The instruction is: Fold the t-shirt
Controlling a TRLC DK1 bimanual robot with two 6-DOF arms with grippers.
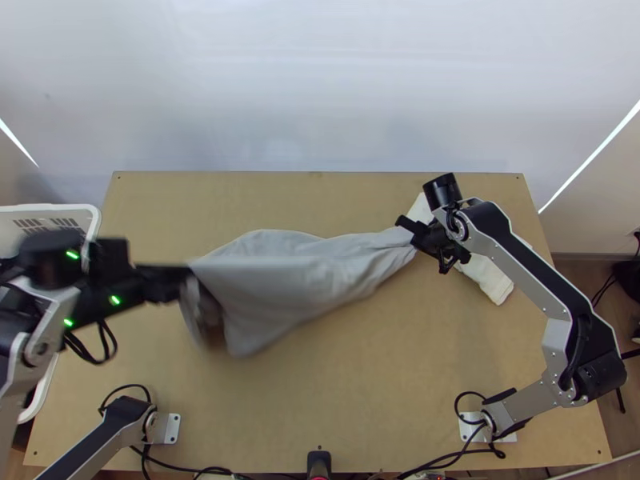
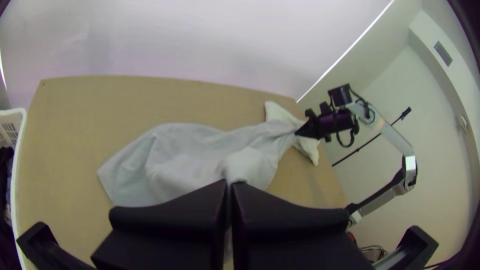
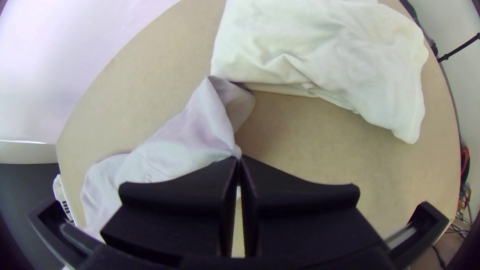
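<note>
A light grey t-shirt (image 1: 296, 288) stretches bunched between the two grippers, its left part raised off the table and blurred. At its left end my left gripper (image 1: 182, 276) holds an edge; in the left wrist view the left gripper (image 2: 230, 184) is shut with the shirt (image 2: 185, 160) at its tips. The shirt's narrow right end is in my right gripper (image 1: 410, 227). Seen in the right wrist view, the right gripper (image 3: 239, 159) is shut on a gathered bit of the shirt (image 3: 175, 145), and a loose corner lies beyond the tips.
A folded white cloth (image 1: 486, 278) lies on the wooden table (image 1: 384, 384) beside and partly under the right gripper. At the left edge stands a white basket (image 1: 94, 220) with dark cloth inside, partly behind the left arm.
</note>
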